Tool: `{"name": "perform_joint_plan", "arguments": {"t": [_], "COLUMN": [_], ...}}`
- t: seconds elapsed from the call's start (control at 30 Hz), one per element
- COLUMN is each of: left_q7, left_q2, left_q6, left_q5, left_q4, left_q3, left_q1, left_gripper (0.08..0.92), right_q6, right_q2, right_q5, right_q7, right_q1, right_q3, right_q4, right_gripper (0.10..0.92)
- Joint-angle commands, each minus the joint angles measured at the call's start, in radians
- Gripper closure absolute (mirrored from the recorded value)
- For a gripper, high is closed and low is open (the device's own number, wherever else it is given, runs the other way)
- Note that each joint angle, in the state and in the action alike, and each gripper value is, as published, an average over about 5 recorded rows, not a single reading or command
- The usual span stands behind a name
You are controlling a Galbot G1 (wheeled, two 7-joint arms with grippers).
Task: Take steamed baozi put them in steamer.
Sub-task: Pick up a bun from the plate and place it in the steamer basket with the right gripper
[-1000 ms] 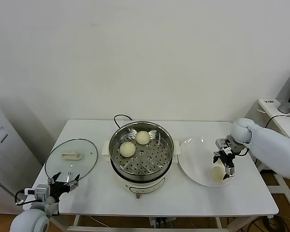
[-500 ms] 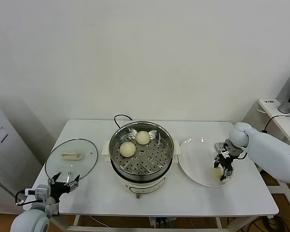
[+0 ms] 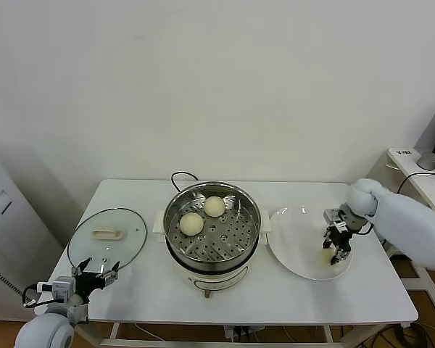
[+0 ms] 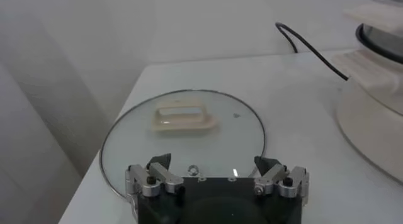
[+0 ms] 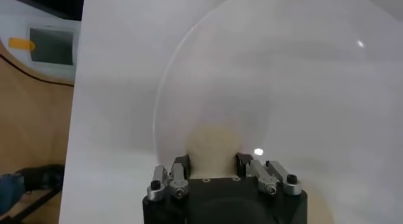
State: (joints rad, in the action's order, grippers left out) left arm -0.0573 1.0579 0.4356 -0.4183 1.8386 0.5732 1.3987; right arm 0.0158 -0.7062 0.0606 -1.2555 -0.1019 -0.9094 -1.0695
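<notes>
The steamer [image 3: 175,246], a shiny steel pot on a white base, stands mid-table with two cream-white baozi [image 3: 191,223] [image 3: 214,206] on its perforated tray. On the white plate [image 3: 290,232] to its right lies another baozi [image 3: 327,258]. My right gripper [image 3: 338,251] is down on that bun. In the right wrist view its fingers press both sides of the baozi [image 5: 214,140], so the right gripper [image 5: 212,159] is shut on it. My left gripper [image 3: 98,274] waits open at the table's front left corner, and the left wrist view also shows the left gripper [image 4: 213,162] empty.
A round glass lid [image 3: 107,235] with a white handle lies flat left of the steamer, just beyond the left gripper, and this lid [image 4: 182,128] shows in the left wrist view. A black cord [image 3: 180,176] runs behind the pot. Another table [image 3: 420,170] stands at far right.
The right gripper came down around the baozi on the plate and its fingers closed onto it. The left arm has stayed still.
</notes>
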Motion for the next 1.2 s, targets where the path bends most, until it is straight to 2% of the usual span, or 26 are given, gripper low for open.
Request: {"name": "perform_joint_plan", "arguments": {"t": [0.03,0.27,0.47,0.77,0.93,1.2], "left_q7": [-0.001,-0.002,-0.001,0.0,0.002,0.003], "left_q2": [-0.003,0.002,0.001,0.002,0.002,0.004], "left_q6": [0.004,0.006,0.002,0.0,-0.001,0.0], "left_q5": [0.001,0.001,0.0,-0.001,-0.004,-0.005], "left_q4": [0.002,0.01,0.01,0.013,0.009,0.008], "left_q3": [-0.005,-0.01,-0.007,-0.006,-0.004,-0.008], "left_q1": [-0.007,-0.008,-0.003,0.0,-0.002,-0.007], "left_gripper": [0.177,0.177,0.177,0.177,0.177,0.177], "right_q6": [-0.051,-0.19,-0.332,-0.557,-0.618,-0.727], "right_q2": [0.009,-0.108,-0.205,-0.342,-0.369,-0.388], "right_q5": [-0.134,-0.163,-0.194,-0.189,-0.156,-0.026], "right_q7": [-0.007,-0.002,0.047,0.043,0.066,0.064], "right_q1": [-0.329,-0.483,-0.491,-0.459,-0.431,-0.366], "right_q3": [-0.12,-0.107,-0.087,-0.106,-0.133,-0.144], "right_q4": [-0.103,-0.136,-0.178,-0.259,-0.344,-0.416], "right_gripper": [0.564,0.561,0.558,0.558,0.558,0.558]}}
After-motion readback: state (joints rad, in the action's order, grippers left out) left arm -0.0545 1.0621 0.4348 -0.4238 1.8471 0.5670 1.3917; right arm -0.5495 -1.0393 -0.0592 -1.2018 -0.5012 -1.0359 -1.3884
